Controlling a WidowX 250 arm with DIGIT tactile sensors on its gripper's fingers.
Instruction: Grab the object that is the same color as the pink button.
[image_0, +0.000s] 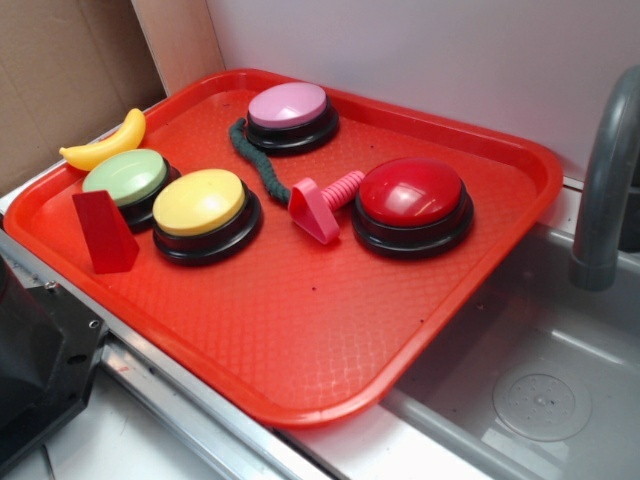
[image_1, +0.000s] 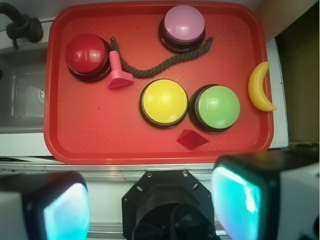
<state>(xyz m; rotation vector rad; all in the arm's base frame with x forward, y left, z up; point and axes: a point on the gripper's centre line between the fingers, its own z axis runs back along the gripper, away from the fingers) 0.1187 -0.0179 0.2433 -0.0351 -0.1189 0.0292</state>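
Currently gripper (image_1: 150, 210) hovering high above near edge of red tray (image_0: 300, 340), fingers (image_1: 245, 200) spread wide, gripping nothing. Pink toy (image_0: 322, 203) lying on tray, ribbed shaft touching red button (image_0: 412, 203), flat head pointing toward yellow button (image_0: 203, 212). Pink button (image_0: 290, 113) sitting at far side, dark green cord (image_0: 262, 168) curling around its base. Red wedge (image_0: 103, 232) standing beside green button (image_0: 128, 182); banana (image_0: 105, 141) resting on tray's left rim.

White wall (image_0: 420, 50) behind, brown cardboard (image_0: 60, 70) left — grey sink (image_0: 540, 380) with faucet (image_0: 605, 170) right.
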